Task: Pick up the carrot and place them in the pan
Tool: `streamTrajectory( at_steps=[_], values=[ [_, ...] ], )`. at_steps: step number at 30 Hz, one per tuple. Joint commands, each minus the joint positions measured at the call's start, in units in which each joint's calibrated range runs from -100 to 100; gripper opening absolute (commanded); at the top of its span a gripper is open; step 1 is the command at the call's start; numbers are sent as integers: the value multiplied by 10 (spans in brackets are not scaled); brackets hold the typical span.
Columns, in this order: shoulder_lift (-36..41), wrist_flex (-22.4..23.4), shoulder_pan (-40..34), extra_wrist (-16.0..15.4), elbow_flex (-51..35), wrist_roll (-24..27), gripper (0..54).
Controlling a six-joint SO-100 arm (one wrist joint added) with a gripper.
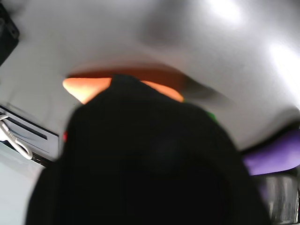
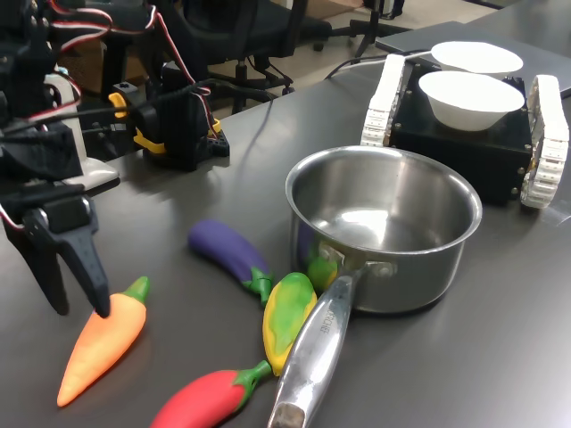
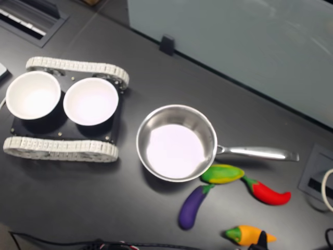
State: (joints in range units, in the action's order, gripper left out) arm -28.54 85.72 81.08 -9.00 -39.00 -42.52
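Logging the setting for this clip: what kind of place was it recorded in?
Probably an office or robotics lab, not a kitchen. The dark table has office chairs behind it, a small tracked robot base carries two white bowls, and the vegetables, such as the carrot, are toys.

Office-like robotics lab, dark grey surface (image 2: 178,196), swivel chairs (image 2: 259,36) behind, tracked robot base (image 3: 62,114) carrying white bowls (image 3: 91,100), loose servo wiring (image 2: 169,49)

I see the pan (image 2: 384,223) at centre frame as polished, mirror-bright steel; the carrot (image 2: 103,343) at lower left looks smooth matt orange plastic, the gripper (image 2: 76,308) above it dull black plastic, and the table (image 2: 500,357) a dark matt surface
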Motion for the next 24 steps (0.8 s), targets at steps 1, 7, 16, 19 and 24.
streamTrajectory(
  at_steps=[1,7,16,19,24],
  values=[
    [10,-19,-24,7,-54,9,305],
    [-15,-18,-42,7,-84,25,305],
    [-58,9,-58,13,-134,33,303],
    [-71,17,-61,14,-146,33,303],
    [-101,55,-65,21,-201,31,297]
  ],
)
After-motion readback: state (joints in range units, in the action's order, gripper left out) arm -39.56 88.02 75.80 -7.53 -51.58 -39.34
